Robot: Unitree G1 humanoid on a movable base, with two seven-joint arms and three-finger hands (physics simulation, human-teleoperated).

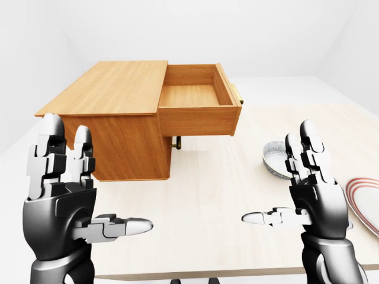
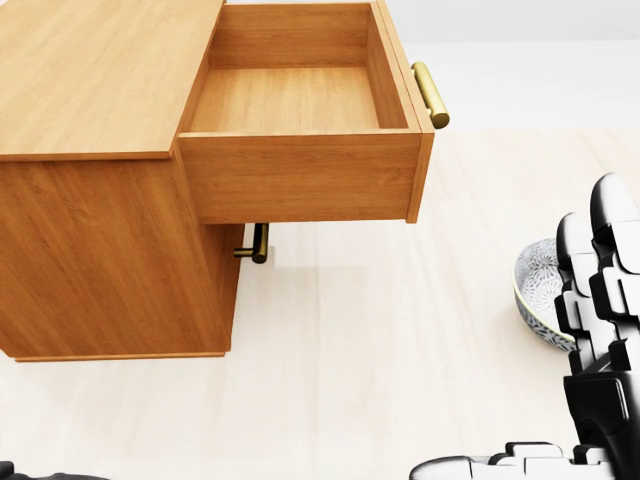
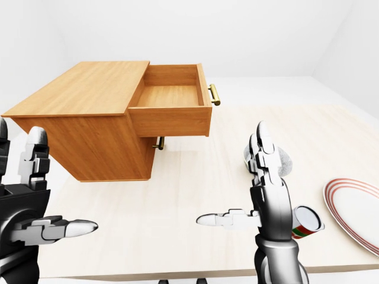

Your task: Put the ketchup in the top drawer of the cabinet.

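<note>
I see the light wooden cabinet's top drawer (image 2: 290, 100) pulled open; my left hand (image 1: 62, 195) and right hand (image 1: 311, 195) hover below it, fingers spread, holding nothing.

This looks like a pretend room made on a computer, set up like a home, with plain white walls (image 1: 278, 29), a pale wood table (image 1: 225, 195), a wooden cabinet (image 1: 112, 124), a bowl (image 2: 540, 290) and a plate (image 3: 355, 213).

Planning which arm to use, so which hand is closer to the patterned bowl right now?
Right. The right hand stands just below the bowl in the left-eye view, partly overlapping it; the left hand is far across the table, by the cabinet.
</note>
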